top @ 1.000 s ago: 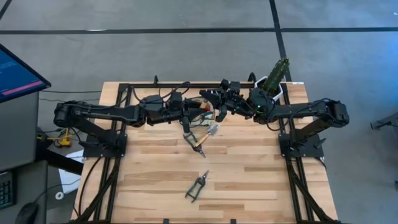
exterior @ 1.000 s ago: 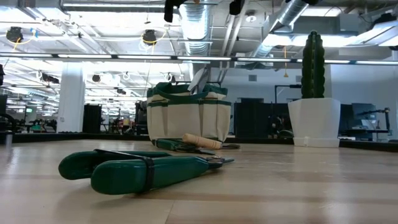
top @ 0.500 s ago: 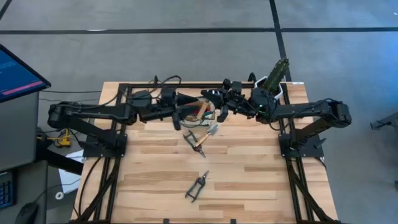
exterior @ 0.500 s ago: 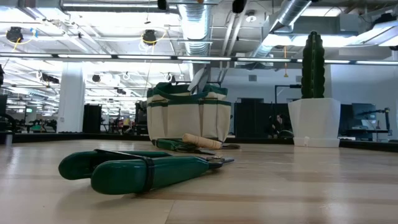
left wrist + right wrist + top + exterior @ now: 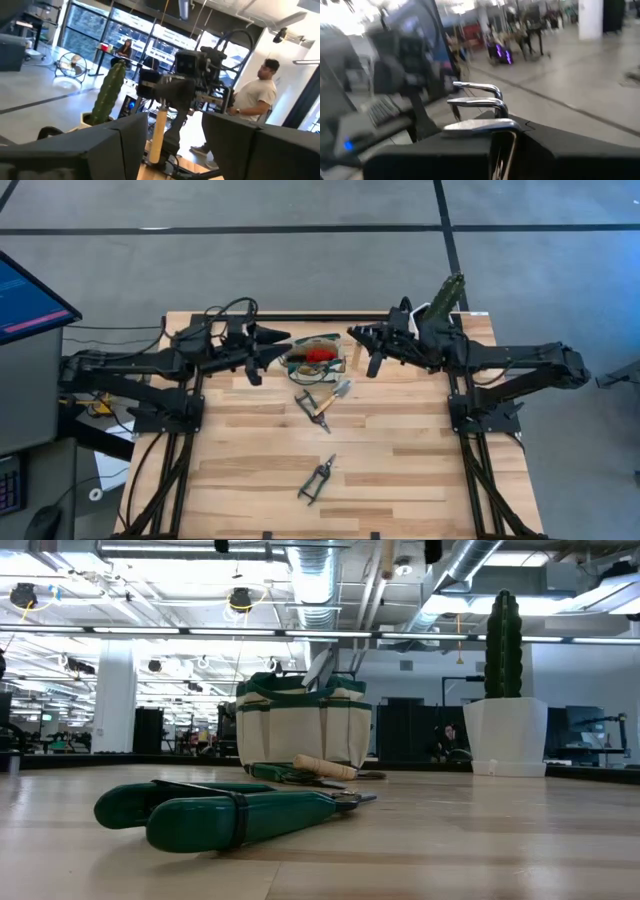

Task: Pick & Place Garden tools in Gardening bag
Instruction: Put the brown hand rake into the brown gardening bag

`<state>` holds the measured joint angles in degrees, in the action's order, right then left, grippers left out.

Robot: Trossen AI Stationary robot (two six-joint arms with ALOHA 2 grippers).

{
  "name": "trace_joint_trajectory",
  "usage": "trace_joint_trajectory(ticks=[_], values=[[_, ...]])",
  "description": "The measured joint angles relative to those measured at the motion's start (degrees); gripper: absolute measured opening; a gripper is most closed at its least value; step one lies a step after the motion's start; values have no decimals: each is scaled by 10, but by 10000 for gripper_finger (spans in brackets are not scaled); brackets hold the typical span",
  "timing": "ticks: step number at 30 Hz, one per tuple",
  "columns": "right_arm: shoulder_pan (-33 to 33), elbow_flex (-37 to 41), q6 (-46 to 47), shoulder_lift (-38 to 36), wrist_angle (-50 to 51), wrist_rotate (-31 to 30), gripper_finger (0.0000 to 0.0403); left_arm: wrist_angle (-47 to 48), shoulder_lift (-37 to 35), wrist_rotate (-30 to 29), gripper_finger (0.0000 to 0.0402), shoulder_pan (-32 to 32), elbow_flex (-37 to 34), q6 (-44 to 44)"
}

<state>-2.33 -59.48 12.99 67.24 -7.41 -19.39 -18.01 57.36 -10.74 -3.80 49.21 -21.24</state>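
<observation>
**Tool held above bag – right arm loaded**

My right gripper [image 5: 362, 348] is clamped on the thin wooden-handled tool [image 5: 353, 359]. The handle hangs downward so it can drop straight in. It hovers just beside the gardening bag [image 5: 300, 735], which stands midway along the table's far edge and already holds a red-headed tool [image 5: 318, 353].

The left gripper [image 5: 272, 340] waits on the bag's other side, fingers apart and empty – clear of the drop path.

The pruning shears [image 5: 317, 479] lie near the front edge. The trowel [image 5: 338, 392] lies in front of the bag.
</observation>
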Motion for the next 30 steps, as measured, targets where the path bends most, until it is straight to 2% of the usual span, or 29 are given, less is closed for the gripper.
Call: trace_joint_trajectory(ticks=[5, 9, 17, 22, 30], values=[[13, 1, 0, -2, 58, -19, 0, 3, -25, -1, 171, -5, -19, 0], [12, 40, 18, -2, 29, -19, 0, 1, -31, -2, 171, -5, -19, 0], [7, 180, 63, -32, -131, -22, 0, 0, -30, -2, 171, -5, -19, 0], [4, 254, 95, -33, -202, -55, 0, 0, -30, -2, 170, -5, -19, 0], [-23, 289, 111, 24, -286, -58, 0, 0, -30, -2, 168, -5, -19, 0]])
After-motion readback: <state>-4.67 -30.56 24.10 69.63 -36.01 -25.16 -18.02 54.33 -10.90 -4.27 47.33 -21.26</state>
